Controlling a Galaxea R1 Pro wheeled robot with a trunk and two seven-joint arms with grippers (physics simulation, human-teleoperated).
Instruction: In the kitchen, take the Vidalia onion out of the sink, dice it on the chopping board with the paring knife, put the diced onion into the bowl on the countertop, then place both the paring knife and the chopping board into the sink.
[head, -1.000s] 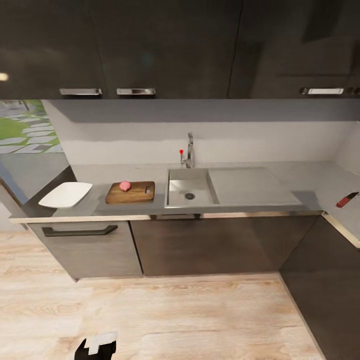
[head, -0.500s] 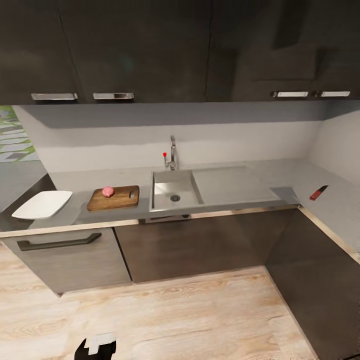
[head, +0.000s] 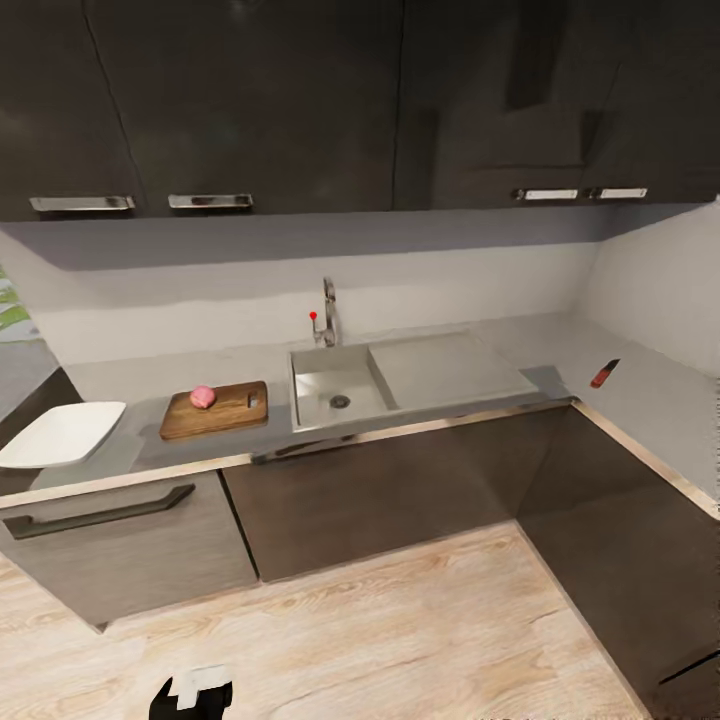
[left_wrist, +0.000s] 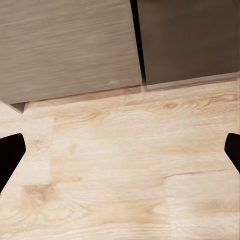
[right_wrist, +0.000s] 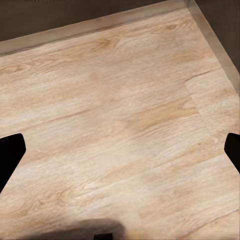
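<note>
The pinkish Vidalia onion (head: 203, 396) rests whole on the brown chopping board (head: 216, 409), which lies on the grey countertop (head: 130, 385) just left of the steel sink (head: 335, 385). The basin holds nothing but its drain. A white bowl (head: 58, 434) sits at the counter's far left. The paring knife (head: 604, 373), with its dark red handle, lies on the counter's right-hand wing near the corner. My left gripper (left_wrist: 120, 155) and right gripper (right_wrist: 120, 155) hang open over the wooden floor, far from the counter, with nothing between their fingers.
A chrome tap (head: 327, 315) with a red dot stands behind the basin, and a flat drainboard (head: 445, 363) lies to its right. Dark wall cupboards (head: 300, 100) hang above. Base cabinets (head: 380, 490) form an L around the pale wood floor (head: 380, 620).
The whole head view has shifted: the camera has swung to the right, so counter, board and sink sit further left in the picture. Nothing on the counter has moved.
</note>
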